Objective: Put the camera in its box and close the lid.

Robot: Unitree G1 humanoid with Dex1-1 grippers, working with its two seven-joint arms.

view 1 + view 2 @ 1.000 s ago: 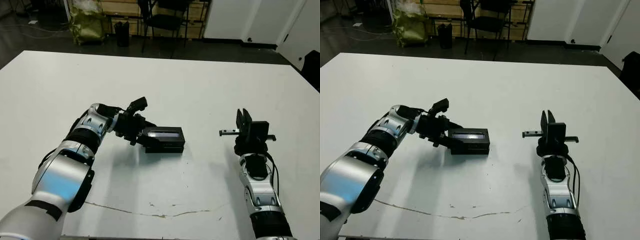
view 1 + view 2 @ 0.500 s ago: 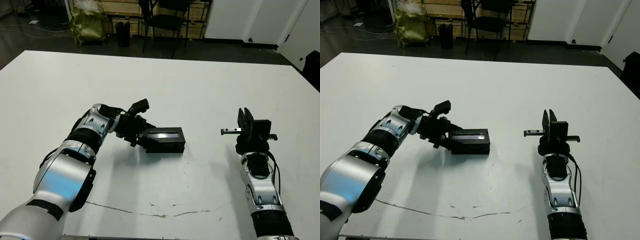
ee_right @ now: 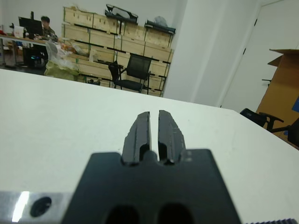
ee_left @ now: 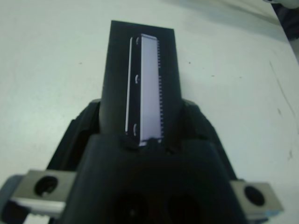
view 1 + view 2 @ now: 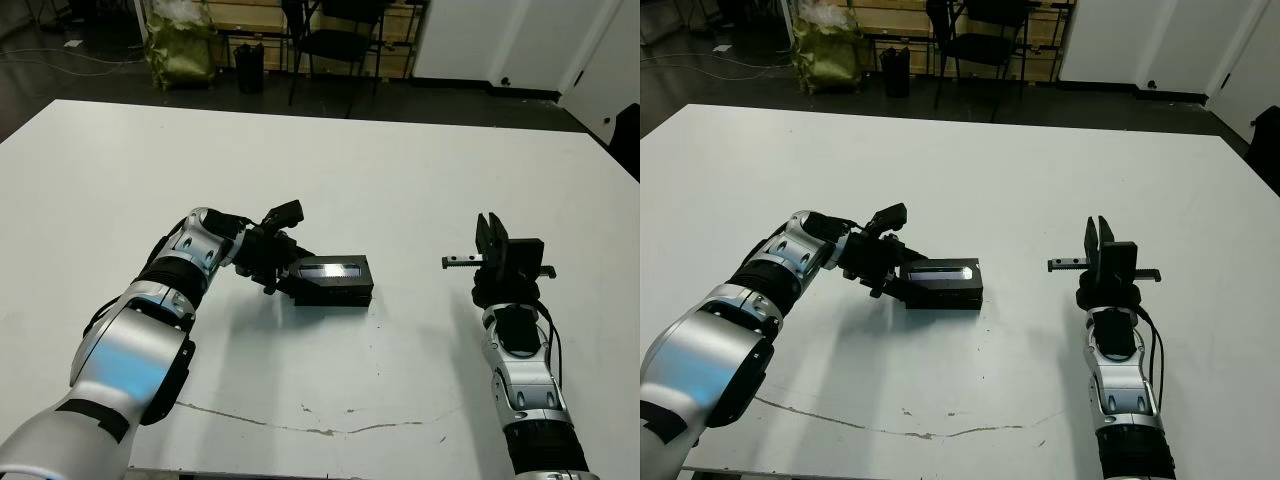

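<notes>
the flat black rectangular lid with a pale glossy stripe (image 5: pixel 333 277), rigid, light and likely slick, sits between the left gripper (image 5: pixel 283 262)'s jaws at its nine o'clock end, right gripper (image 3: pixel 154 133)'s jaws pressed together, empty.

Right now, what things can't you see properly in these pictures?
- The camera: no view shows it; the lid covers the box, so whether it's inside can't be told.
- The box: only a dark side wall shows under the lid.
- The left gripper fingers: in the head views they merge with the black lid; in the left wrist view they show on both sides of the lid.
</notes>
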